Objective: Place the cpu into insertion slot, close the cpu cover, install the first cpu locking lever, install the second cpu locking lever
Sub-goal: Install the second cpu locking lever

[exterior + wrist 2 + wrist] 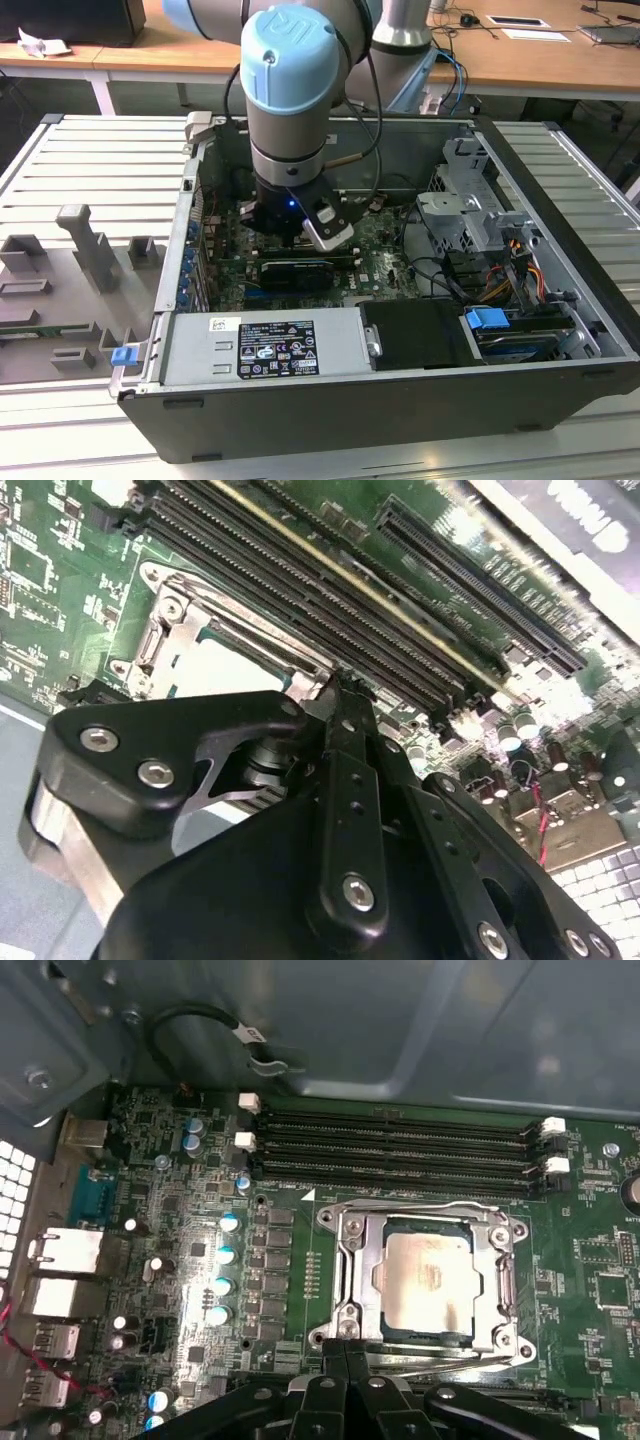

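Interior of an open computer case (560, 300) on a slatted table (90, 170). The gripper (345, 1352), fingers clenched together with nothing between them, touches the socket edge at 6 o'clock of the cpu (430, 1285). The cpu lies seated in the insertion slot (372, 1228), framed by the lowered cpu cover (352, 1260); memory slots (400, 1150) run at its 12 o'clock.

Chip seated in its socket, cover down over it

We see the cpu (430, 1285) lying in the insertion slot (362, 1272), the cpu cover (352, 1232) flat around it, memory slots (395, 1145) just beside, gripper (345, 1355) at the socket's edge.
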Available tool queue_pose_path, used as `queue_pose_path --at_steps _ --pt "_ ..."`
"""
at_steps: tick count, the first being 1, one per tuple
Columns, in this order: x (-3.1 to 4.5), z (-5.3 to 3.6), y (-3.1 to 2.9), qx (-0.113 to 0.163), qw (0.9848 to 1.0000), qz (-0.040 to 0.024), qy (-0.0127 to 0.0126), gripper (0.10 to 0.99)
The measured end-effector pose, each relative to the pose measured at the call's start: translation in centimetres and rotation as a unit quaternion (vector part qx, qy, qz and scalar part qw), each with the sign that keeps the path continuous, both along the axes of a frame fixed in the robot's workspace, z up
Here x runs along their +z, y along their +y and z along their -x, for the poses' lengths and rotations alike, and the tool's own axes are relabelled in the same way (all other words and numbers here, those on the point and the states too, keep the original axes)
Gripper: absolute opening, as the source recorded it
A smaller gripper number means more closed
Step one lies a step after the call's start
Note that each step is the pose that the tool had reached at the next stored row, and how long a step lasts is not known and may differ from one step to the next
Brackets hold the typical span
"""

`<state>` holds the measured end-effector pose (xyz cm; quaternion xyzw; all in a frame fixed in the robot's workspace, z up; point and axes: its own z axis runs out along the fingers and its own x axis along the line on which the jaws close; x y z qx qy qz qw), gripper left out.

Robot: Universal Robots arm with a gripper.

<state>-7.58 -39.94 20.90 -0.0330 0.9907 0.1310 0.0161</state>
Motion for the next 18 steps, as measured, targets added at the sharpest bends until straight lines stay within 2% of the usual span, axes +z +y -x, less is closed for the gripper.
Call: queue_pose_path --at_steps 1,4,8,18 --pt "-0.01 0.09 -0.12 0.000 1.0000 -0.0036 0.0000 0.106" --pt "-0.13 0.34 -0.54 0.000 0.9998 -0.0210 0.0000 0.106" --pt "-0.66 0.49 -0.92 0.000 0.9995 -0.0302 0.0000 0.106" --pt "-1.42 0.51 -0.92 0.000 0.9989 -0.0475 0.0000 0.106"
